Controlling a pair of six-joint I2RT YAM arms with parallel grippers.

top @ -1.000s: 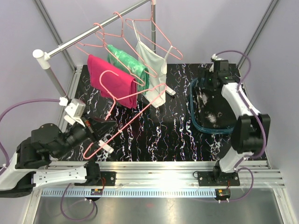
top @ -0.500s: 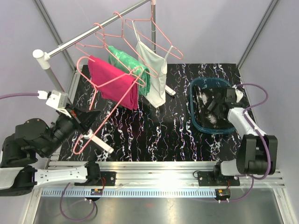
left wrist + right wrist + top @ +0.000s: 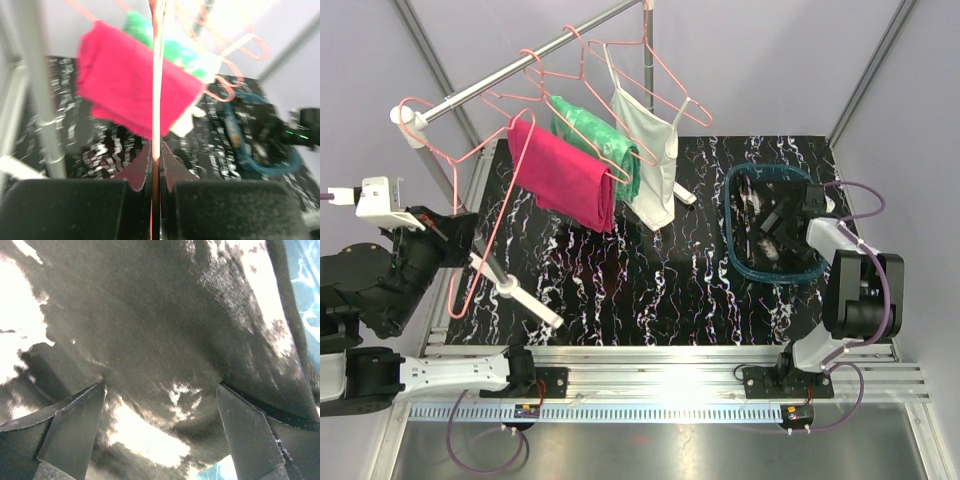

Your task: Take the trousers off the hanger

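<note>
My left gripper (image 3: 458,236) (image 3: 156,148) is shut on the wire of an empty pink hanger (image 3: 496,214) (image 3: 158,75), held at the table's left side near the rail's end. The magenta trousers (image 3: 565,176) (image 3: 131,85) and the green and white trousers (image 3: 596,134) hang folded over pink hangers on the rail (image 3: 520,64). The black speckled trousers (image 3: 772,250) (image 3: 165,315) lie in the blue basket (image 3: 736,256). My right gripper (image 3: 782,222) (image 3: 161,386) is open inside the basket, its fingers spread over that cloth.
A white tank top (image 3: 650,150) hangs to the right of the green trousers. The rail's upright pole and its white foot (image 3: 516,296) stand just in front of my left arm. No empty pink hangers hang on the rail.
My left arm has swung the empty hanger left and back, away from the hanging clothes. My right gripper came from the basket's far rim into the basket, over the black trousers.
</note>
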